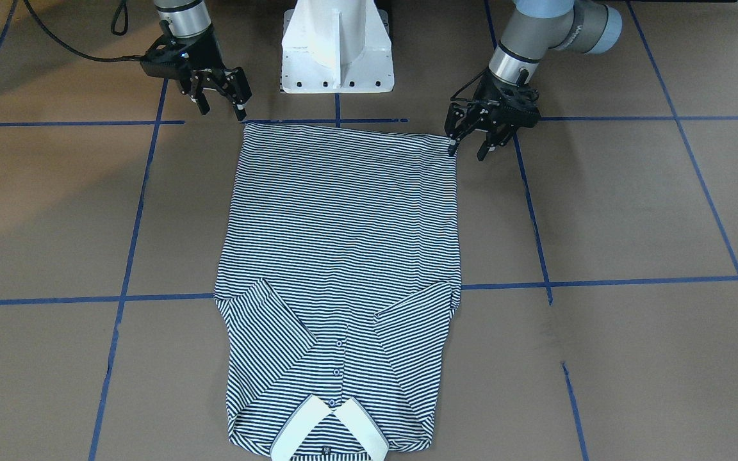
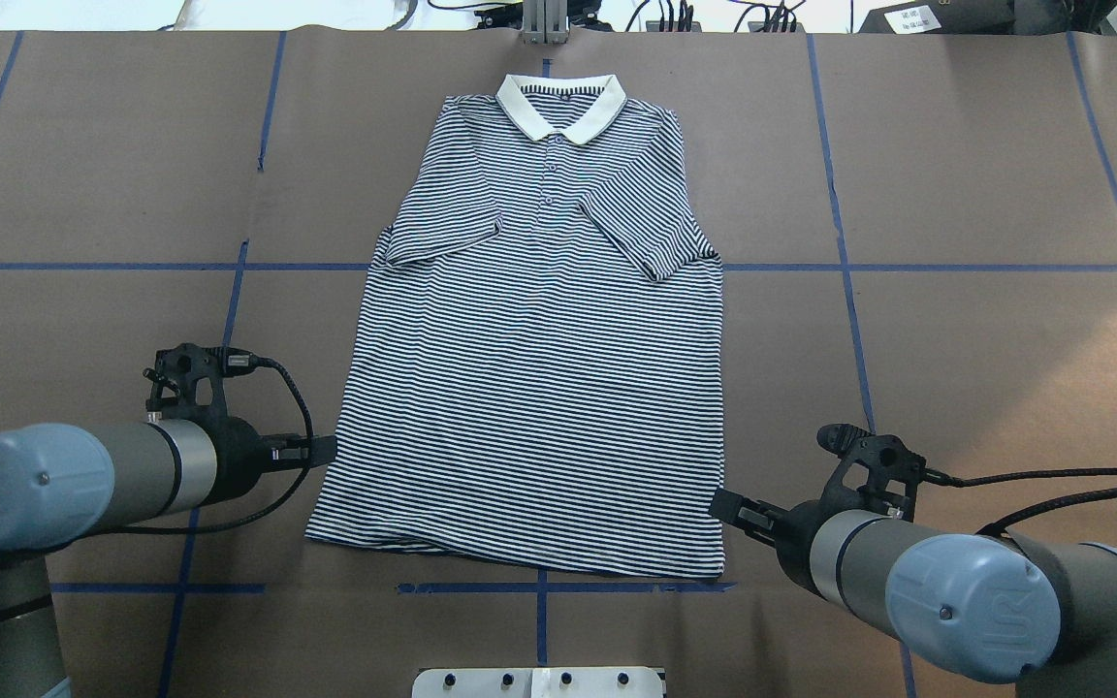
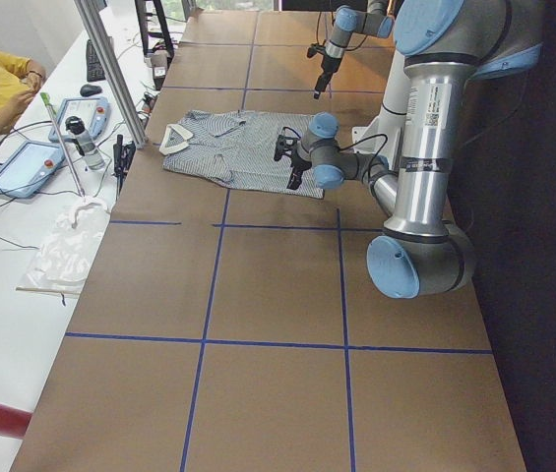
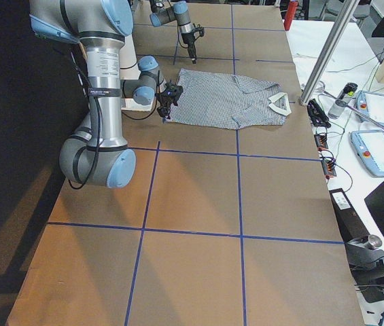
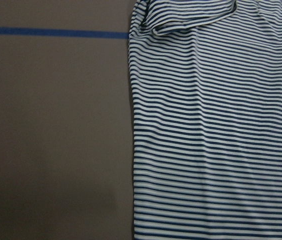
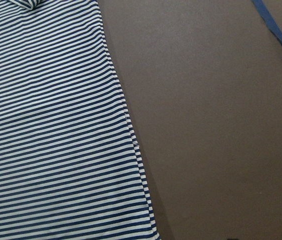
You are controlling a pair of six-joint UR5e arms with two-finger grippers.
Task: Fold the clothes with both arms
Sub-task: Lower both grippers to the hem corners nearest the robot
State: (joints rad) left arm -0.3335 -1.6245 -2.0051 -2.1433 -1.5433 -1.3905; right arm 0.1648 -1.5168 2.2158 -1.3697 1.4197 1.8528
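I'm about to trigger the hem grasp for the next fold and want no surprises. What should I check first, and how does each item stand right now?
1. Polo shirt lies flat, front up: ok.
2. Both sleeves folded in over the chest: ok.
3. Left hand open beside its hem corner: ok.
4. Right hand open beside the other hem corner: ok.
5. Cloth gripped by either hand: not ok, not yet.
6. Fingertips touching the shirt: not ok, not yet.
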